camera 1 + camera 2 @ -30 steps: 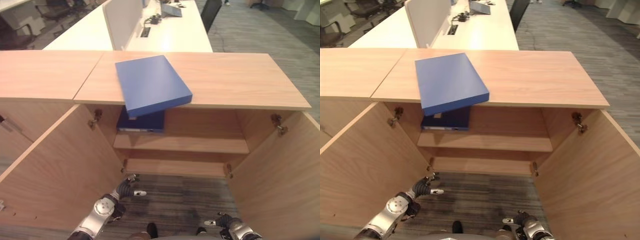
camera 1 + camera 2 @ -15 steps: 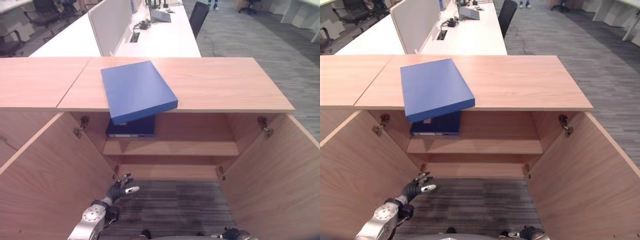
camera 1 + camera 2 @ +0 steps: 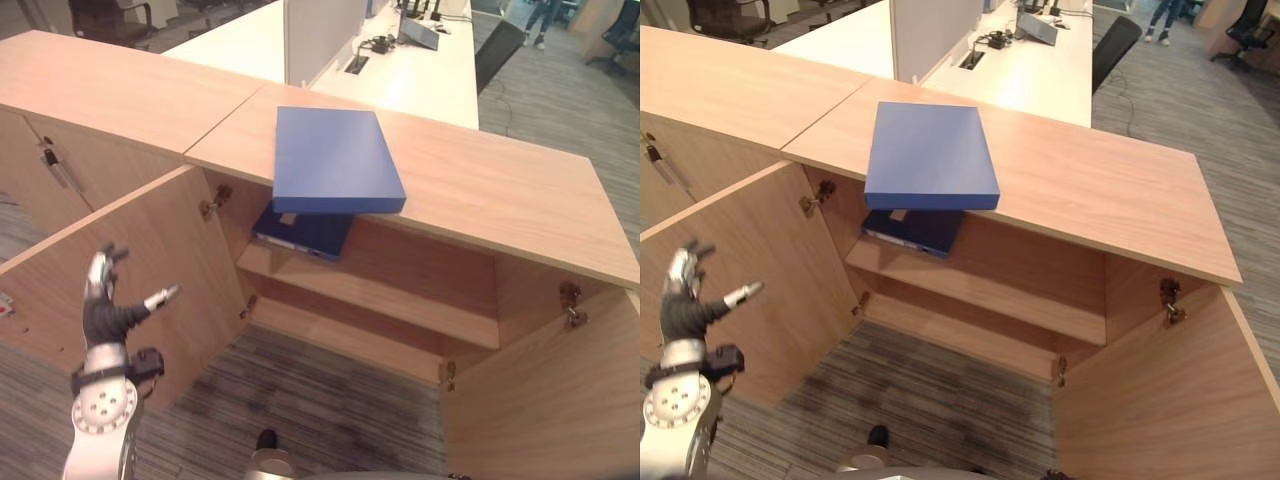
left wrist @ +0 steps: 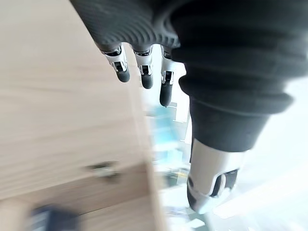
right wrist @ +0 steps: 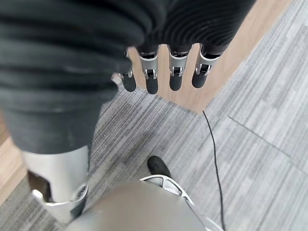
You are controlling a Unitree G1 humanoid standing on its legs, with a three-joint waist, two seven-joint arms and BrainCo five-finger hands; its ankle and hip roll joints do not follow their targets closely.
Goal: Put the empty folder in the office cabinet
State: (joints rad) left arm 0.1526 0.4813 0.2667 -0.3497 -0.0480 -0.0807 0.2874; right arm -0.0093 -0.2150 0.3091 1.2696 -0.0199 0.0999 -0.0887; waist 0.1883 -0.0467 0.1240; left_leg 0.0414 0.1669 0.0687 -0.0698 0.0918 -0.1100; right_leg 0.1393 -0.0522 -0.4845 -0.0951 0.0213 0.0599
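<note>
A blue folder [image 3: 335,160] lies flat on top of the wooden office cabinet [image 3: 480,185], its front corner hanging over the edge. Under it, a darker blue folder [image 3: 305,228] lies on the upper shelf [image 3: 400,300] inside. Both cabinet doors stand wide open. My left hand [image 3: 104,320] is raised in front of the left door [image 3: 150,250], open with fingers [image 4: 143,72] spread and holding nothing, well short of the folder. My right hand [image 5: 163,72] hangs low over the carpet, its fingers straight and empty.
A neighbouring shut cabinet [image 3: 70,110] with a handle adjoins on the left. Behind stand a white desk [image 3: 400,70] with a divider panel [image 3: 320,30] and a black chair [image 3: 495,55]. The right door [image 3: 560,400] juts out at lower right. Grey carpet [image 3: 300,390] lies before the cabinet.
The camera has swung, shifting the whole picture. My left hand has risen to the height of the left door. My right hand has dropped out of the eye views.
</note>
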